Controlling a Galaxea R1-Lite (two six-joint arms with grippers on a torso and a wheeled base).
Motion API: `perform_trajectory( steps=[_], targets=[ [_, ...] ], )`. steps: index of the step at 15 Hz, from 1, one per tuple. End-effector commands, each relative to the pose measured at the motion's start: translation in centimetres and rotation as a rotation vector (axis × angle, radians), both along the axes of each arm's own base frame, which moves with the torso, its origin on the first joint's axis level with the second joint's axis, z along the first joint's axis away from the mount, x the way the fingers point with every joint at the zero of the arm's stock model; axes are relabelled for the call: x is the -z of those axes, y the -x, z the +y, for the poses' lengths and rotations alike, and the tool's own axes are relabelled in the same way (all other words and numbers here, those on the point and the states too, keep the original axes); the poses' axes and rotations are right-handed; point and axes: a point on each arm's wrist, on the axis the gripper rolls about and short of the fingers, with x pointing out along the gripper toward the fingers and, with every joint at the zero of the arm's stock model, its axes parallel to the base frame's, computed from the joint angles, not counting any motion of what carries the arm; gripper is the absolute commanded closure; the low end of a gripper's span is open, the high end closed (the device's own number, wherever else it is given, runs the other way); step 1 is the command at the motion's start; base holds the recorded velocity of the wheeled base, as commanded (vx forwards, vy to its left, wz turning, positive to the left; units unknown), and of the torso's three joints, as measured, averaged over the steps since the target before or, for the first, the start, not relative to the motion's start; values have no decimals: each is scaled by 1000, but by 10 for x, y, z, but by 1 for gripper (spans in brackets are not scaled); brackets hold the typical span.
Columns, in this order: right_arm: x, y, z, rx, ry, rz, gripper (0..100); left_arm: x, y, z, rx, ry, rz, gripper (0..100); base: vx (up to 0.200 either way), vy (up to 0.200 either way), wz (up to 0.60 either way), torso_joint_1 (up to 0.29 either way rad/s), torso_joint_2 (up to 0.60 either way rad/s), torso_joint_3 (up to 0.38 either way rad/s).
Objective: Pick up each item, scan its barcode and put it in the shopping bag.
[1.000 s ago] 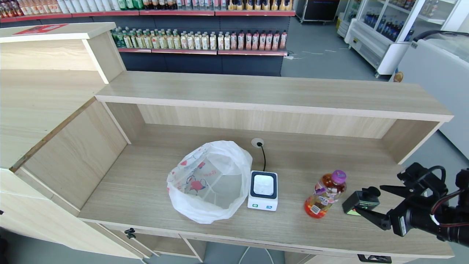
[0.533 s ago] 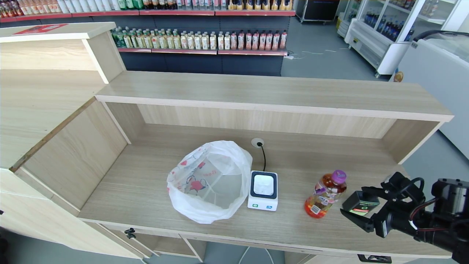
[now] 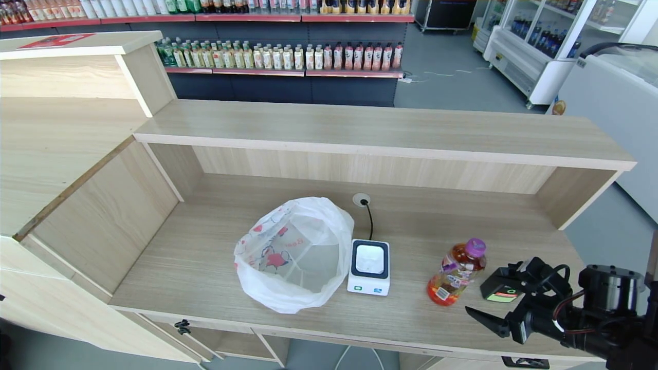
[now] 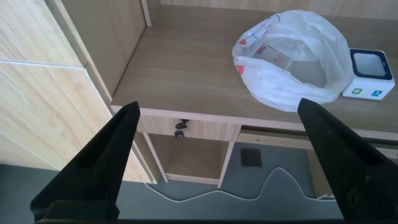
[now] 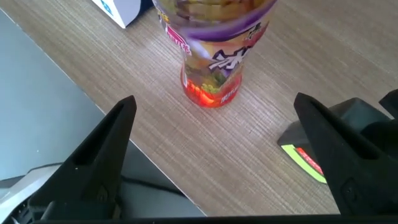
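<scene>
A bottle of orange drink with a purple cap [image 3: 456,272] stands upright on the wooden desk [image 3: 205,257], right of the white scanner [image 3: 369,266]. Left of the scanner sits the white shopping bag [image 3: 295,254], its mouth open. A small black box with a green label [image 3: 501,289] lies just right of the bottle. My right gripper [image 3: 487,290] hovers open at the desk's front right, facing the bottle [image 5: 214,56], with the black box [image 5: 354,118] by one finger. My left gripper [image 4: 216,109] is open and holds nothing, out in front of the desk's left front edge, with the bag [image 4: 292,53] beyond.
A raised counter shelf [image 3: 380,131] runs along the back, and side panels close the desk left and right. The scanner's black cable [image 3: 369,218] runs to a hole in the desk. Drawers with a key [image 4: 180,129] sit under the front edge.
My right gripper has dropped lower and shifted left along the desk's front right corner, towards the bottle. The bottle, black box, scanner and bag have stayed put.
</scene>
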Motion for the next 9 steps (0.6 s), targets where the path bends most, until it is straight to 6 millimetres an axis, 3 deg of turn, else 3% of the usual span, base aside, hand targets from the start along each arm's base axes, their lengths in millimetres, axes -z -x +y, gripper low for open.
perform_trajectory(
  steps=[1, 9],
  targets=[
    [7, -8, 2, -11, -3, 10, 0, 0, 0, 0, -1, -2, 3, 0, 0, 0, 0, 0, 0, 0],
    [14, -34, 21, -100, -15, -37, 0, 0, 0, 0, -1, 0, 0, 0, 0, 0, 0, 0, 0, 0]
  ],
)
